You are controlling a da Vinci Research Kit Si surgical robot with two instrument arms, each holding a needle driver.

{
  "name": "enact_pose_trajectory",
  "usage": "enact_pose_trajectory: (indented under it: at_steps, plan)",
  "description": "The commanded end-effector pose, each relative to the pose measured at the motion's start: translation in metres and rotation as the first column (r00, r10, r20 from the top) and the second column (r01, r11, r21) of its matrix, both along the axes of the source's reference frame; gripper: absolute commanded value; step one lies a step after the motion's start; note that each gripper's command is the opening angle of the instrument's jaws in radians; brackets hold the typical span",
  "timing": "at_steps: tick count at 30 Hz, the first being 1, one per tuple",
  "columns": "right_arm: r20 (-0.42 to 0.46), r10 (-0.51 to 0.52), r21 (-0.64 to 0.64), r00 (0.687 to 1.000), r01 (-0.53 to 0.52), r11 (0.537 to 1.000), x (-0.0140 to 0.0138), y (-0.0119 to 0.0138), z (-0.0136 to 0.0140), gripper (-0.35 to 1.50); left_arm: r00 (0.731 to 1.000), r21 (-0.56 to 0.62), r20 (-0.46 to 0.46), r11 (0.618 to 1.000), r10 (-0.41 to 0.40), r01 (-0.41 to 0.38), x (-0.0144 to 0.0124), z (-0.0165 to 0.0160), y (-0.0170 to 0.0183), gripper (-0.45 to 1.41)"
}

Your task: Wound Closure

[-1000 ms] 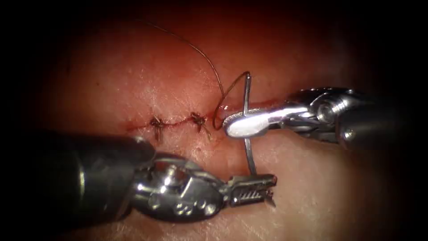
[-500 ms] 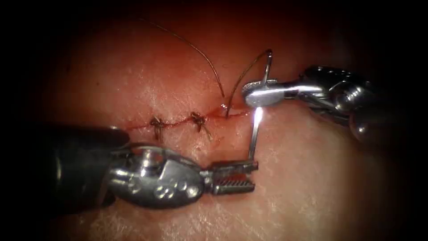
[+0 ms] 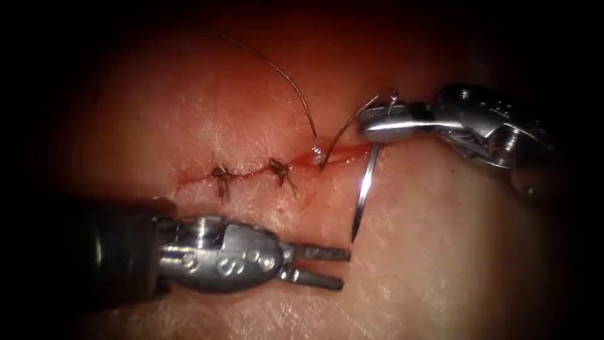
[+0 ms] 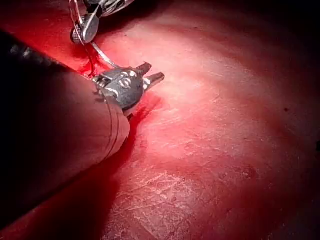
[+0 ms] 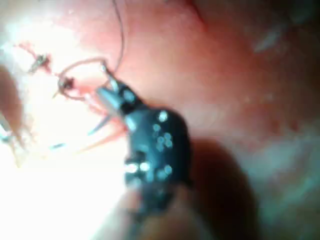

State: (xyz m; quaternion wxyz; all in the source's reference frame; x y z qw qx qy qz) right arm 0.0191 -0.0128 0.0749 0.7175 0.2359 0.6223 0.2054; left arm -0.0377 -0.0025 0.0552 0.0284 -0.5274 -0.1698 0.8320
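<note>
My right tool (image 3: 365, 127) is above the right part of the cut (image 3: 343, 153), jaws shut on the curved needle (image 3: 363, 189) near its thread end. The needle hangs free of the tissue (image 3: 453, 252), tip pointing down toward the near side. Thread (image 3: 343, 132) runs from the needle's end into the cut beside the knots, and a second strand (image 3: 277, 66) trails away up and left. My left tool (image 3: 345, 269) lies low on the near side, jaws open and holding nothing. In the left wrist view the left tool (image 4: 156, 71) is just off the needle (image 4: 102, 55). The right wrist view has the right tool (image 5: 107, 92).
Two tied stitches (image 3: 220, 176) (image 3: 280, 170) close the left part of the cut. Red fluid (image 3: 333, 154) sits in the open stretch to their right. The left arm's dark shaft (image 3: 82, 252) covers the near left of the tissue.
The left tool let go of the needle's tip end, opened and drew back left. The right tool carried the needle up and right, drawing thread along.
</note>
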Motion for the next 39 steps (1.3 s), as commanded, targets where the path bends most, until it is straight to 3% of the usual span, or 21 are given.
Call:
enact_pose_trajectory:
  at_steps: [1, 7, 9, 12, 16, 19, 20, 28, 39]
  plan:
    - [-0.003, -0.002, -0.005, 1.000, 0.002, 1.000, 0.0006, -0.0003, 0.0004, -0.35, 1.000, 0.004, 0.008, 1.000, 0.008, -0.008, -0.0008, 0.0007, -0.0004, 0.17]
    - [-0.021, -0.028, 0.009, 0.999, 0.028, 1.000, 0.0006, -0.0007, -0.0011, -0.35, 1.000, 0.008, -0.016, 1.000, -0.019, 0.019, -0.0004, 0.0014, 0.0005, 0.04]
    - [-0.041, -0.051, 0.021, 0.998, 0.052, 0.998, 0.0004, -0.0008, -0.0023, -0.35, 0.997, 0.042, -0.038, 0.996, -0.071, 0.073, 0.0001, 0.0015, 0.0015, -0.03]
    - [-0.063, -0.073, 0.016, 0.995, 0.074, 0.997, 0.0003, -0.0007, -0.0043, -0.35, 0.973, 0.142, -0.055, 0.963, -0.223, 0.229, 0.0006, 0.0011, 0.0028, -0.06]
    - [-0.078, -0.088, 0.000, 0.993, 0.089, 0.996, 0.0005, -0.0009, -0.0054, -0.35, 0.946, 0.190, -0.066, 0.927, -0.318, 0.324, 0.0007, 0.0007, 0.0035, 0.22]
    - [-0.081, -0.091, -0.022, 0.993, 0.090, 0.996, 0.0010, -0.0011, -0.0057, -0.35, 0.916, 0.265, -0.067, 0.878, -0.395, 0.398, 0.0009, 0.0006, 0.0040, 0.44]
    - [-0.084, -0.095, -0.040, 0.992, 0.092, 0.995, 0.0012, -0.0012, -0.0057, -0.35, 0.912, 0.302, -0.067, 0.863, -0.405, 0.405, 0.0009, 0.0006, 0.0040, 0.54]
    - [-0.092, -0.093, -0.086, 0.991, 0.085, 0.993, 0.0020, -0.0014, -0.0058, -0.35, 0.902, 0.428, -0.084, 0.802, -0.424, 0.417, 0.0004, 0.0010, 0.0039, 0.76]
    - [-0.120, -0.066, -0.094, 0.991, 0.055, 0.994, 0.0034, -0.0019, -0.0066, -0.35, 0.896, 0.468, -0.101, 0.774, -0.432, 0.427, 0.0001, 0.0032, 0.0039, 0.73]
